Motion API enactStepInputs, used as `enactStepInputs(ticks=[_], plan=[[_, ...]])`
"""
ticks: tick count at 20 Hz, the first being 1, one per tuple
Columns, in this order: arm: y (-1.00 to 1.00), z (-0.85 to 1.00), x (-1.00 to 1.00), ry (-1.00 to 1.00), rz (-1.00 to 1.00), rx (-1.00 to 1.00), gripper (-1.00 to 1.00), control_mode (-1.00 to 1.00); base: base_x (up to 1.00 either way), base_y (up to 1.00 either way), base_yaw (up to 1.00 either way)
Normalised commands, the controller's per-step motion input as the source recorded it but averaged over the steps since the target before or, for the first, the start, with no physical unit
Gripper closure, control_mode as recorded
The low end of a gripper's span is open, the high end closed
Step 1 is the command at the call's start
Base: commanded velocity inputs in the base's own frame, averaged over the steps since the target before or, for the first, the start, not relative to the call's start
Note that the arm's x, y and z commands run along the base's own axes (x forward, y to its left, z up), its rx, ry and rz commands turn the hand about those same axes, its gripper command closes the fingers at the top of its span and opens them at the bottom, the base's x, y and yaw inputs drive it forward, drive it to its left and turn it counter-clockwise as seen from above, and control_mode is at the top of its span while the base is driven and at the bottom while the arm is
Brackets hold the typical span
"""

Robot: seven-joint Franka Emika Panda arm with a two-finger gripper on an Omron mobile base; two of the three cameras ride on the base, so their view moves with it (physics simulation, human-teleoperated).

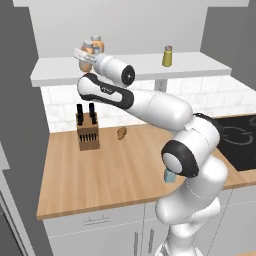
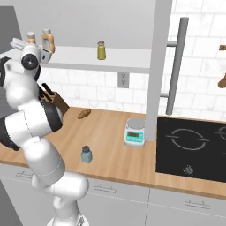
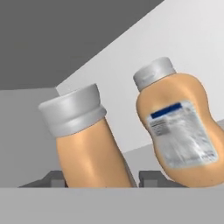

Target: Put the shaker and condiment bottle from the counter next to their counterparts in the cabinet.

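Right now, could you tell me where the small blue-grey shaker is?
The shaker stands upright on the wooden counter, near its front edge, left of the kitchen scale in the right base view, close beside the robot's arm.

I count two pale orange bottles (image 3: 89,153) with grey caps, two shakers: one yellow-green (image 2: 101,50), one blue-grey (image 2: 86,155). One wooden knife block (image 1: 87,131), one small white kitchen scale (image 2: 134,133), one black cooktop (image 2: 192,145).

Even, soft, shadowless rendered light is seen throughout; coarse pixelation is noted, and the pale label on the wide orange plastic bottle (image 3: 183,135) is blurred.
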Motion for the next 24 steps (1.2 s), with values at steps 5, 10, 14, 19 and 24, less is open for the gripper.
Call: enactStepInputs(ticks=[5,10,14,19,24], plan=[[0.00,-0.03,0.19,0.11,-0.03,0.00,-1.00,-1.00,0.00,0.00,0.00],[0.00,0.00,0.07,0.06,-0.03,0.00,-1.00,-1.00,0.00,0.00,0.00],[0.09,0.00,0.00,0.00,-0.06,0.00,-1.00,-1.00,0.00,0.00,0.00],[0.23,0.17,-0.04,-0.04,-0.05,-0.01,-1.00,-1.00,0.00,0.00,0.00],[0.46,0.53,-0.22,-0.17,-0.03,-0.02,-1.00,-1.00,0.00,0.00,0.00]])
